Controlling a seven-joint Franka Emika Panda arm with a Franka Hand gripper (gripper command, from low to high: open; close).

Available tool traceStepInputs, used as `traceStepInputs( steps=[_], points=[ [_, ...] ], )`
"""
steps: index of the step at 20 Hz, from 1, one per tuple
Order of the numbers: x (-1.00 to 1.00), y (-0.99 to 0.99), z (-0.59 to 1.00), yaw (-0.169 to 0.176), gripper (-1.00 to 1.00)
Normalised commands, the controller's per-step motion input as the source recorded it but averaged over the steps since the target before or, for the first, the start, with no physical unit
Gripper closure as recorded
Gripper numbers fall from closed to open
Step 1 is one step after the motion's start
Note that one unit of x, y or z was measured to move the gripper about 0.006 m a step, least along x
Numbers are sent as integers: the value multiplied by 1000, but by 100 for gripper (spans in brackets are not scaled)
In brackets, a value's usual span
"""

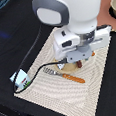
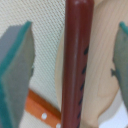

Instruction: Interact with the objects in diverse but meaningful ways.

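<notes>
Teal fingers [image 2: 17,75] flanking sausage [image 2: 76,60], apparently untouched, hand [image 2: 70,70] spread

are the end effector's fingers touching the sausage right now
Apart. The wrist view shows the sausage between the fingers with placemat and plate visible in gaps on both sides.

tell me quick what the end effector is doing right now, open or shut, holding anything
End effector: open, its two fingers standing apart on either side of the sausage, not touching it. Holding nothing.
</notes>
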Motion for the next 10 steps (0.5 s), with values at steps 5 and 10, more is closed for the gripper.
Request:
traceStepInputs(
  steps=[5, 10],
  points=[
    [-55, 18, 567, 49, -100],
    [-38, 41, 337, 48, -100]
  ],
)
